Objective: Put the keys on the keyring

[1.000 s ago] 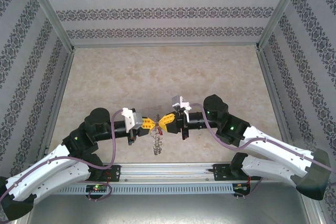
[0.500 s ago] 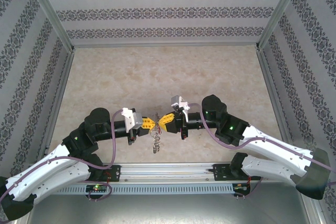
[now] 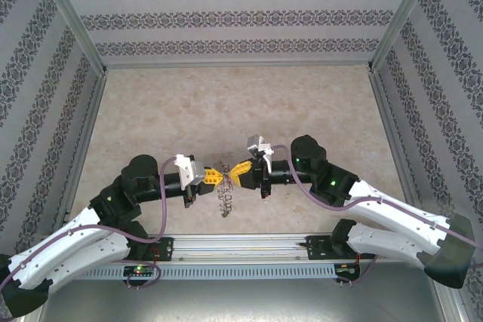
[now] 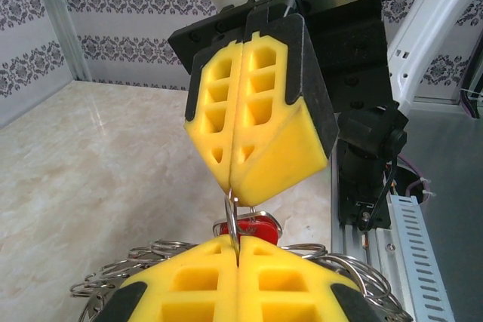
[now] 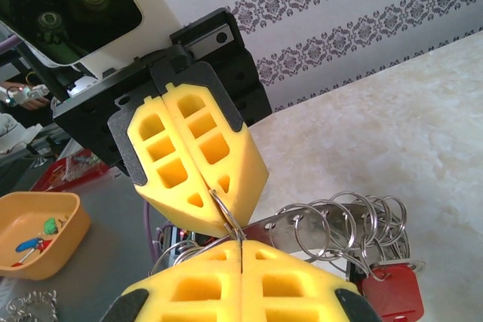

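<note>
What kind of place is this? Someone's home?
Probably a lab test booth, not a home: patterned wall panels in a metal frame, a marble-look table, and a left arm and right arm bolted to a rail at its near edge.

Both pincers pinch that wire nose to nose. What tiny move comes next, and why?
Probably ease the left pincer and right pincer slightly apart: both are shut tip to tip on one thin loop of the keyring, and a red key hangs by its coils, so spreading might open a gap.
</note>
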{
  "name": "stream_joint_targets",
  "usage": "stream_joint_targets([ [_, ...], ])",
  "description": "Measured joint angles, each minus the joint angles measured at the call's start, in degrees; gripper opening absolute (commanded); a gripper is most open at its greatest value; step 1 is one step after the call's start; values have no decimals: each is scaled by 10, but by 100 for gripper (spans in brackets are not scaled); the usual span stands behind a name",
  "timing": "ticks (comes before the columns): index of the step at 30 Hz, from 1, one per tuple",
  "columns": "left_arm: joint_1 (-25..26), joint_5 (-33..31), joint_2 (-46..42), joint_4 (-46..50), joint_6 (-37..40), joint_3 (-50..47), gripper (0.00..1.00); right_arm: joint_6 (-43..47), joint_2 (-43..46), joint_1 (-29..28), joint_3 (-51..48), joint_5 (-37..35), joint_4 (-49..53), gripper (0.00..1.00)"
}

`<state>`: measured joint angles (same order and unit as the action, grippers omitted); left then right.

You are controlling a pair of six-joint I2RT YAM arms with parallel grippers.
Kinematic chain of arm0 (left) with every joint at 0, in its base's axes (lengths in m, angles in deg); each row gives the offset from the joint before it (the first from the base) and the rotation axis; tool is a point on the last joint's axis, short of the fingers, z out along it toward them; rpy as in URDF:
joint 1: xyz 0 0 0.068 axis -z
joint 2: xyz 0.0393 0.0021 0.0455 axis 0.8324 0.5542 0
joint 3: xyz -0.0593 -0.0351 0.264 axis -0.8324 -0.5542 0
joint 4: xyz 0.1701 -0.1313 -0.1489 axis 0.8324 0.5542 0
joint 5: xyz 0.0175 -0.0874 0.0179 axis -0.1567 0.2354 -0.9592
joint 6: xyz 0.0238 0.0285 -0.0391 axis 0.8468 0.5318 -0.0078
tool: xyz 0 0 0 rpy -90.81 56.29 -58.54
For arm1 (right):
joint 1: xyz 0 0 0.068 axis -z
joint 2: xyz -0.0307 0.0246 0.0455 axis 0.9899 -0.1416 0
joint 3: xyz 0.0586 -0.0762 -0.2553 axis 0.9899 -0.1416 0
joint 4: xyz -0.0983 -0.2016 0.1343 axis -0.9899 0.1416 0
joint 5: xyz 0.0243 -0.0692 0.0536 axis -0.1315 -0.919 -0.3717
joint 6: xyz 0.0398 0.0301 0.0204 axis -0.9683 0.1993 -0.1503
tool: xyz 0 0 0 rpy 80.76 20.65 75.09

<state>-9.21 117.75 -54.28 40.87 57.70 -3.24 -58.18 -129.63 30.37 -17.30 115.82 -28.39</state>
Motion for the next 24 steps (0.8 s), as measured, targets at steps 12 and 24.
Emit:
stream_joint_targets([
  [12,0,-5,-5,0,0,0,0,-8,-14,0,7,14,16,0],
  [24,0,1,-12,0,1,0,0,9,42,15,12,-6,65,47],
])
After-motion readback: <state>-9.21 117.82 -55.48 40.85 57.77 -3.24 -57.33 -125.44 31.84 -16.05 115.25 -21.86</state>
